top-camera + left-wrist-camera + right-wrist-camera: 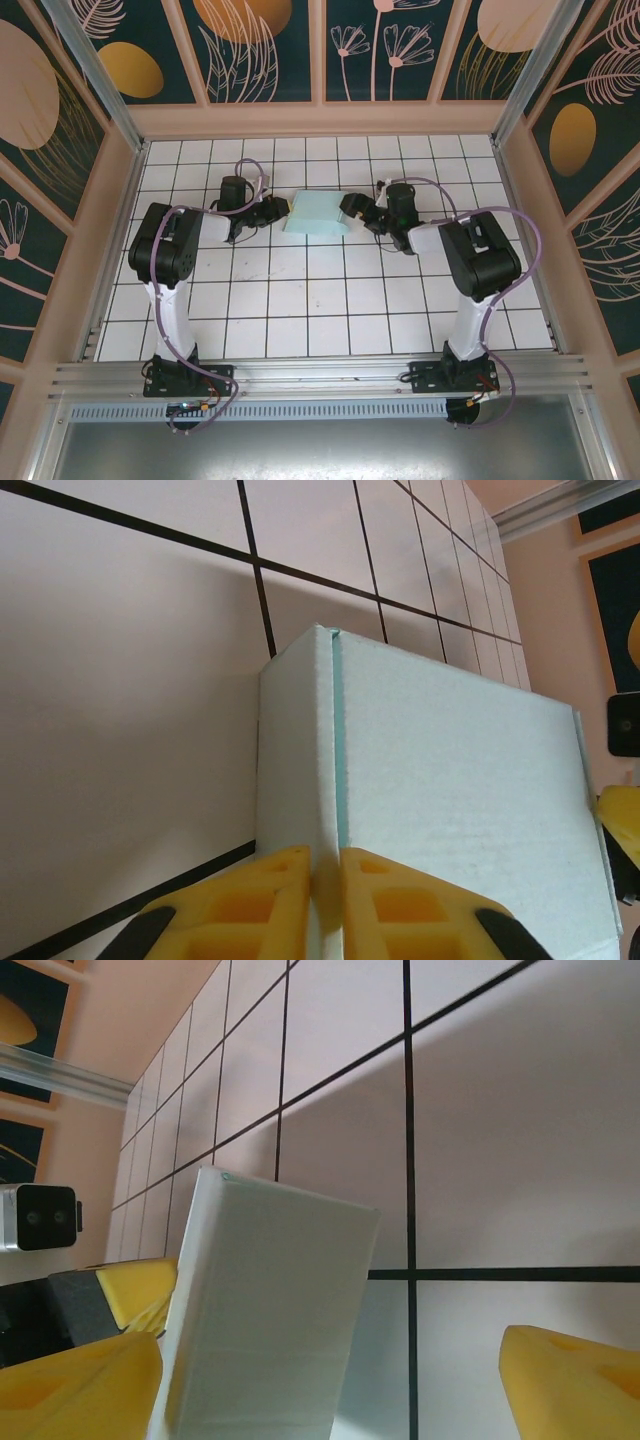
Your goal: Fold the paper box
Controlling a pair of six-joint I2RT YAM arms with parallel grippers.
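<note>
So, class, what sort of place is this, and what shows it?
Probably a robot test cell: left arm and right arm mounted on an aluminium rail, a white gridded tabletop, floral panels walling it in.

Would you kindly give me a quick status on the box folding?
Left gripper shut on the paper box, pinching one edge. Right gripper open, astride the opposite end. Nothing in the way.

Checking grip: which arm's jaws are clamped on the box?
The left gripper: its jaws pinch the paper box's edge; the right gripper's stand wide apart.
</note>
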